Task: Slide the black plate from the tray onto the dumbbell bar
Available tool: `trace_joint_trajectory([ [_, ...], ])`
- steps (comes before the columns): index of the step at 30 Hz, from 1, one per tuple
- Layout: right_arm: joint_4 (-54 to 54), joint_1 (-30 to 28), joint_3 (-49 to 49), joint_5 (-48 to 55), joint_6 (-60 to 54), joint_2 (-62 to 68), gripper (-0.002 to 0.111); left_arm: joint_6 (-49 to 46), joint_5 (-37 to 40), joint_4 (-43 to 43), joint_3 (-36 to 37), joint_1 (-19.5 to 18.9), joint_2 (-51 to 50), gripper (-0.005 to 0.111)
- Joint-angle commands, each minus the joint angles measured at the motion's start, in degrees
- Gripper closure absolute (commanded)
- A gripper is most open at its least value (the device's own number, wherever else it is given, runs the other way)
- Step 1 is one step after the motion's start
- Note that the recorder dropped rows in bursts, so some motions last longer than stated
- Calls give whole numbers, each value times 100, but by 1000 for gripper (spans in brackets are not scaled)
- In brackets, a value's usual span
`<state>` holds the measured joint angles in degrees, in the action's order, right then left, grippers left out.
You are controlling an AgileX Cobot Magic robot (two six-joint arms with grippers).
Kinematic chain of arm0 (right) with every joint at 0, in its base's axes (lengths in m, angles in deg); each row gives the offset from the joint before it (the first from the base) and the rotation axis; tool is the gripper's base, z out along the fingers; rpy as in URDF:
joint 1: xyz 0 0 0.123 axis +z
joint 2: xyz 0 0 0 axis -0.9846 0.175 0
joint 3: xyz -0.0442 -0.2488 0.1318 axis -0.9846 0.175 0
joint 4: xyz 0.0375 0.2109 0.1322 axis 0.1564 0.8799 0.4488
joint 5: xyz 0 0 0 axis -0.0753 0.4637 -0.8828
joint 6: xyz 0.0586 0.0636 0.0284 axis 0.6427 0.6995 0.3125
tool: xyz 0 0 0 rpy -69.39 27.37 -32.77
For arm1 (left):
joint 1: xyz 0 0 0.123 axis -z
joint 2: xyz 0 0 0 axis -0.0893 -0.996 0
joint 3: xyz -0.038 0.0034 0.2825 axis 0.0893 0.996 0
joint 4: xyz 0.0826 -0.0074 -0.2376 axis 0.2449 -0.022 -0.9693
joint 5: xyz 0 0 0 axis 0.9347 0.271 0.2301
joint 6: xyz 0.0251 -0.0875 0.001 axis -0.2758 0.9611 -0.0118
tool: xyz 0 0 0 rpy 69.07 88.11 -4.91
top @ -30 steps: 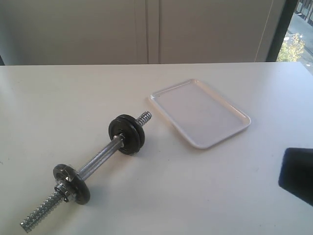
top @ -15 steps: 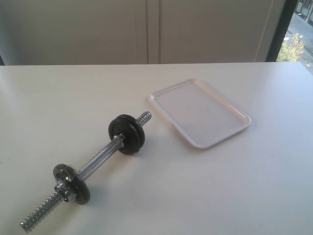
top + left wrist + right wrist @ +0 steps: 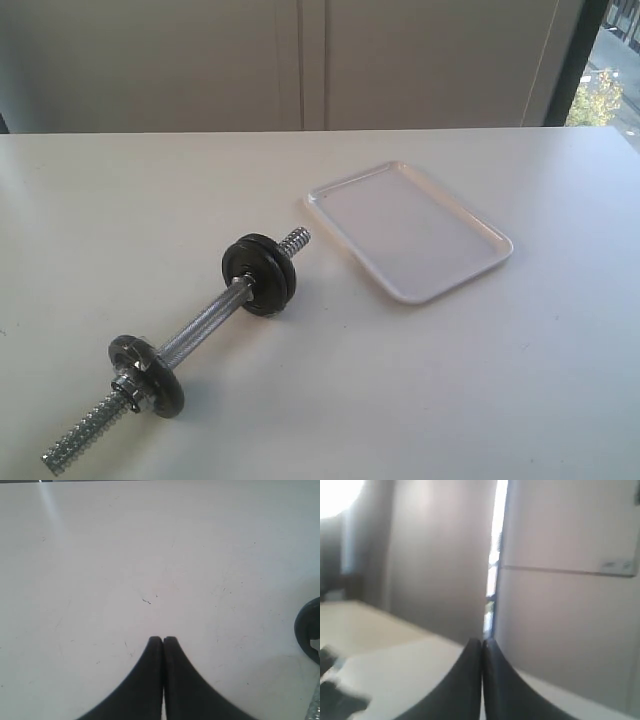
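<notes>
Black plate (image 3: 258, 272) stood on edge on the dumbbell bar (image 3: 200, 330), slid over the rod's far-right end and clear of the tray (image 3: 410, 225), with its flat face turned down the rod toward the near left. Its thick rim looked like a second disc pressed against it, though the two could not be told apart. Seen from the left of the exterior view, the bar's long axis ran diagonally across the white bench (image 3: 120, 200). A bare threaded end lay nearest the lower-left corner, followed by a duller grey disc (image 3: 160, 395) with a chrome collar nut (image 3: 128, 382), then the knurled middle, then the plate itself. Last came a short threaded tip pointing toward the tray's near-left edge. The tray lay near that tip, its own long axis slanting from far left to near right. The left end effector (image 3: 163, 639) was closed on nothing above bare bench. The right end effector (image 3: 481, 641) was likewise closed and empty, aimed at a blurred wall.
</notes>
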<state>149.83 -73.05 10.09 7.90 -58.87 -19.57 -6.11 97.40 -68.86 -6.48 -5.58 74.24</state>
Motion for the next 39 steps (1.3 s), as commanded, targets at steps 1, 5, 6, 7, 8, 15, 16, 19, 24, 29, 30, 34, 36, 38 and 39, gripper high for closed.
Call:
trace_joint_trajectory([
  [1, 317, -4, 338, -3405, 3, -19, 107, -13, -12, -44, 24, 6, 28, 107],
  [5, 80, -4, 752, -6441, 3, -19, 107, -13, -12, -44, 24, 6, 28, 107],
  [6, -76, -4, 871, -6897, 3, -19, 107, -13, -12, -44, 24, 6, 28, 107],
  [7, -262, -4, 981, -7134, 3, -19, 107, -13, -12, -44, 24, 6, 28, 107],
  [8, -443, -4, 1059, -7167, 3, -19, 107, -13, -12, -44, 24, 6, 28, 107],
  [15, -727, -4, 1208, -4655, 3, -19, 107, -13, -12, -44, 24, 6, 28, 107],
  [16, -674, -4, 1223, -4356, 3, -19, 107, -13, -12, -44, 24, 6, 28, 107],
  [19, -1710, -15, 1400, -3901, 87, -19, 107, -13, -12, -44, 24, 6, 28, 107],
  [24, -6223, -15, 2070, -4393, 158, -19, 107, -13, -12, -44, 24, 6, 28, 107],
  [29, -6462, -15, 2978, -3609, 184, -19, 107, -13, -12, -44, 24, 6, 28, 107],
  [30, -6500, -15, 3134, -3448, 200, -19, 107, -13, -12, -44, 24, 6, 28, 107],
  [34, -7333, -15, 3134, -2387, 278, -19, 107, -13, -12, -44, 24, 6, 28, 107],
  [36, -7333, -15, 3134, -2290, 278, -19, 107, -13, -12, -44, 24, 6, 28, 107],
  [38, -6996, -15, 3134, -2191, 278, -19, 107, -13, -12, -44, 24, 6, 28, 107],
  [39, -6476, -15, 3134, -2191, 278, -19, 107, -13, -12, -44, 24, 6, 28, 107],
])
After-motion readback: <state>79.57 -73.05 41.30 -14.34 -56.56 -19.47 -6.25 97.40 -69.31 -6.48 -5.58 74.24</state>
